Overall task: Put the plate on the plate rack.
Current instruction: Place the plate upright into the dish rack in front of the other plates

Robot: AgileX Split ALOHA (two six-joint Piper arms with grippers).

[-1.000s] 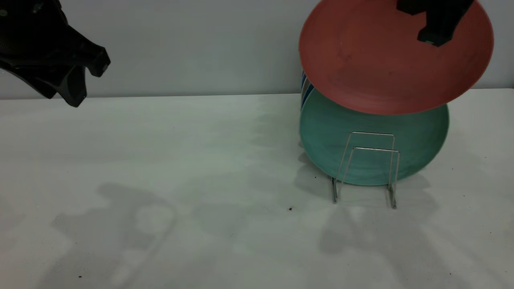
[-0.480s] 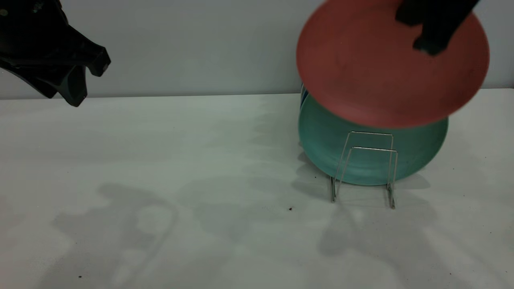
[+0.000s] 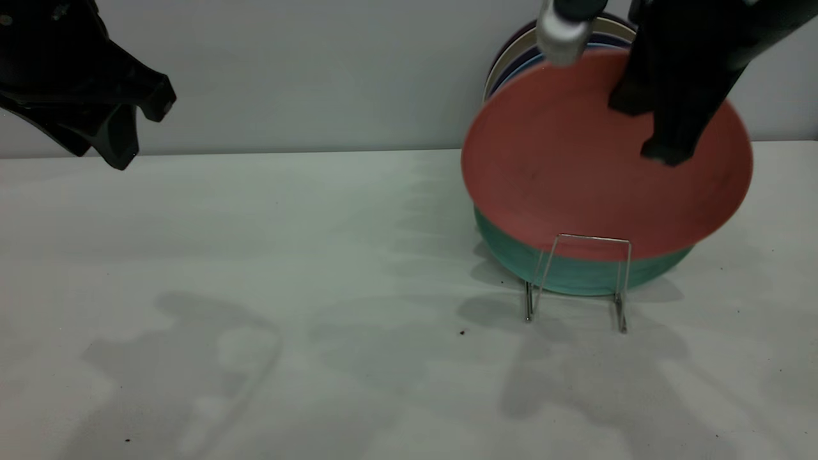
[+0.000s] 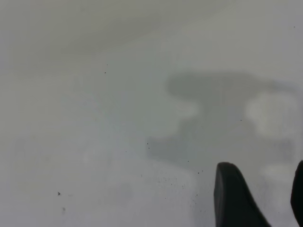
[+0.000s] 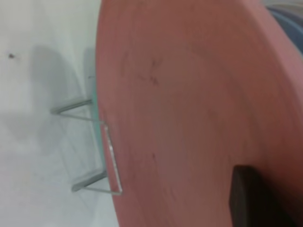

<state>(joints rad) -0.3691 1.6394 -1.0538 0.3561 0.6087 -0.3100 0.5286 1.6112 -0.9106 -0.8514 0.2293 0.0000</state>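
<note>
The right tool (image 3: 664, 137), clamped on the upper rim of the salmon-pink plate (image 3: 575, 166), has carried it downward over the last second: the plate, which earlier hung high with its top out of the exterior view, now stands lower and more upright, just in front of the teal-green plate (image 3: 562, 271) near the desk's far right edge. Its lower rim has dropped behind the top bar of the front wire loop of the plate rack (image 3: 578, 281), covering the second loop that showed a second ago. Only a teal crescent remains visible below it, while the rims of the beige and blue plates (image 3: 511, 54) have come into sight behind. The right wrist view shows the plate's edge (image 5: 189, 109) right at the wire loop (image 5: 111, 158), though whether the two touch cannot be told.

The descent appears to be entering the open slot, so the task looks well advanced but unfinished: the plate still hangs from the tool and does not yet seem to rest on the rack's base. A gentle last lowering seems called for, since a light wire rack could shift if the rim catches it.

The left tool (image 3: 124, 131) hovers, fingers slightly parted and holding nothing, above the desk's (image 3: 255, 255) far left corner.
</note>
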